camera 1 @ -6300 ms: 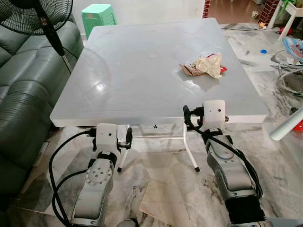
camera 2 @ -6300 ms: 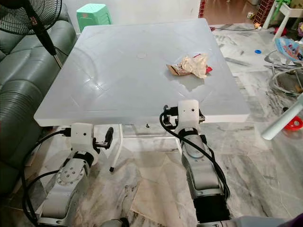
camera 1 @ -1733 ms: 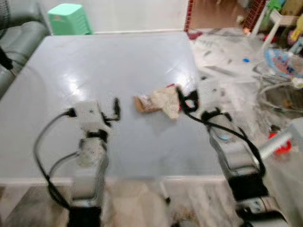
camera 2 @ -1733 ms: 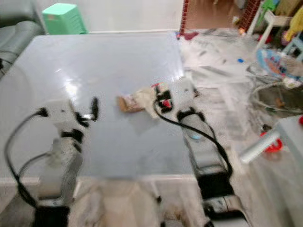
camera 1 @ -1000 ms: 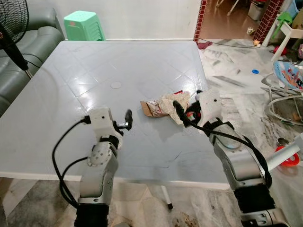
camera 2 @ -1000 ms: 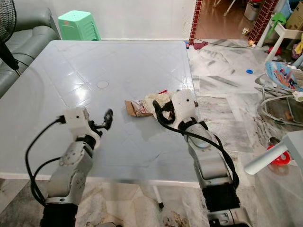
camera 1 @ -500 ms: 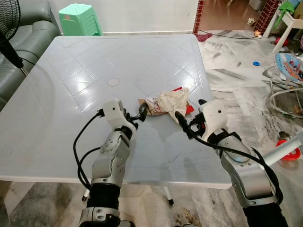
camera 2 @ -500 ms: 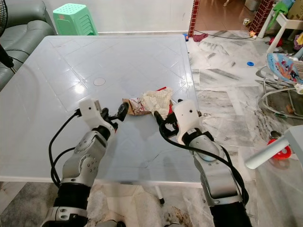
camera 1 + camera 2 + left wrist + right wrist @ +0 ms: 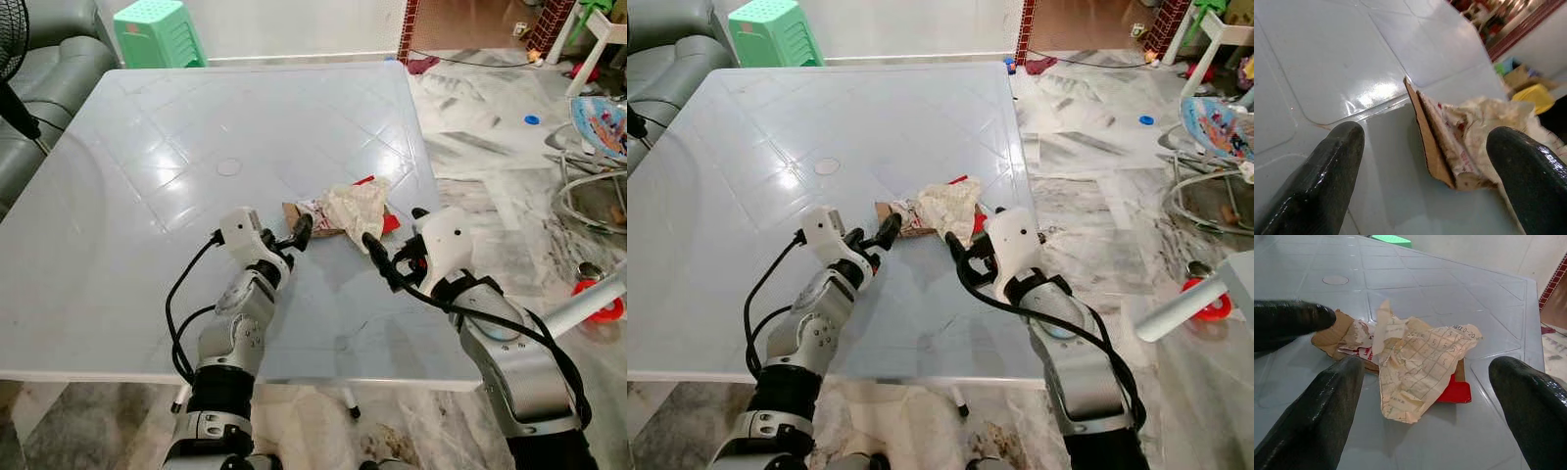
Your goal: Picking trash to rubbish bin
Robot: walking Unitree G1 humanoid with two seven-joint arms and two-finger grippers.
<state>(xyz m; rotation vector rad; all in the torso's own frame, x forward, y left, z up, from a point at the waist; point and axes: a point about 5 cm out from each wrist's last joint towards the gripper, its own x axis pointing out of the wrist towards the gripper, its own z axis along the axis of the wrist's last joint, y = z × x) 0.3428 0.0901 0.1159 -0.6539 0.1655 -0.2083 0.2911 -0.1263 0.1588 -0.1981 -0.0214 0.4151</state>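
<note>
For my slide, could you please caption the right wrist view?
Open right gripper facing crumpled paper trash on the white table.

white table point(image 9: 147, 255), green stool point(image 9: 152, 34), marble floor point(image 9: 490, 166)

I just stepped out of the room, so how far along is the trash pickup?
Approach looks done: both arms are at the trash on the table. In hand: left gripper and right gripper flank it, open, not gripping. Left: grasping, lifting and binning.

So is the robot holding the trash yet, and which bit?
No. Both claws are open. The left claw sits at the crumpled paper's cardboard end, the right claw just short of it.
</note>
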